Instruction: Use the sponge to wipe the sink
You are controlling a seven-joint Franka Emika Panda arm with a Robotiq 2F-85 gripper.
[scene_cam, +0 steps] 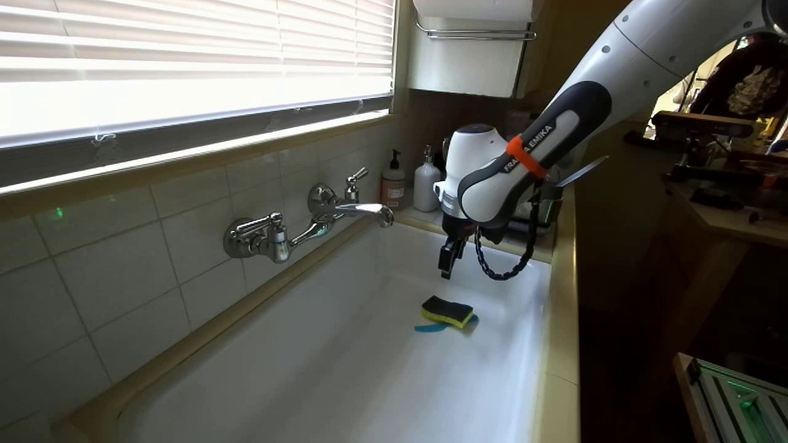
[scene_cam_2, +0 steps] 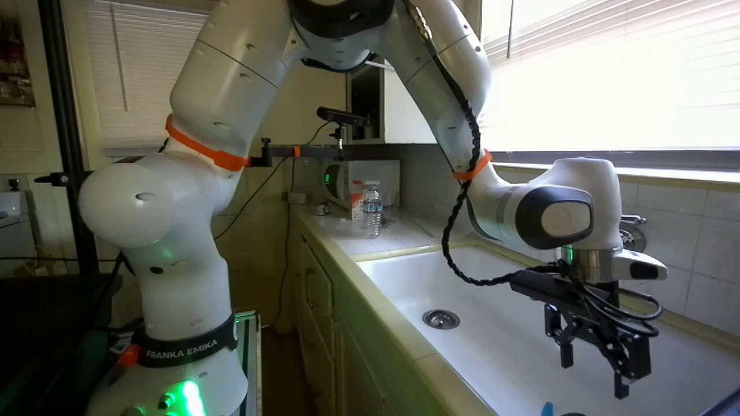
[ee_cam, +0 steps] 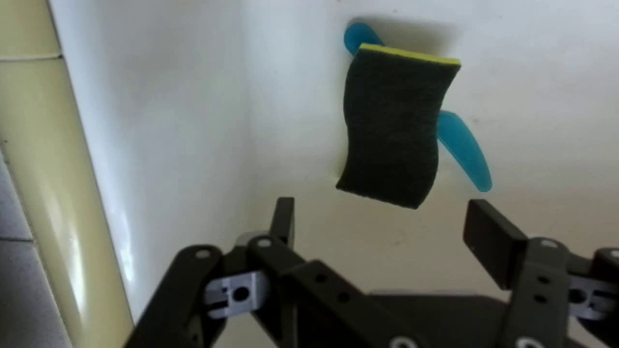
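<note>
The sponge (scene_cam: 447,309), yellow with a dark green top layer, lies in the white sink (scene_cam: 345,381), propped tilted on a blue strip-like item (scene_cam: 431,328). The wrist view shows the sponge (ee_cam: 394,123) green side up, with blue ends (ee_cam: 465,152) sticking out on both sides. My gripper (scene_cam: 446,274) is above the sink floor, over the sponge's area and apart from it. In the wrist view my gripper (ee_cam: 382,212) is open and empty, its fingers wide apart. In an exterior view, my gripper (scene_cam_2: 594,378) hangs over the sink (scene_cam_2: 497,352); the sponge cannot be made out there.
A chrome two-handled faucet (scene_cam: 363,210) juts over the sink from the tiled wall. Soap bottles (scene_cam: 426,184) stand on the ledge at the sink's far end. The yellow sink edge (scene_cam: 561,344) borders the basin. A drain (scene_cam_2: 440,319) and a water bottle (scene_cam_2: 373,211) show in an exterior view.
</note>
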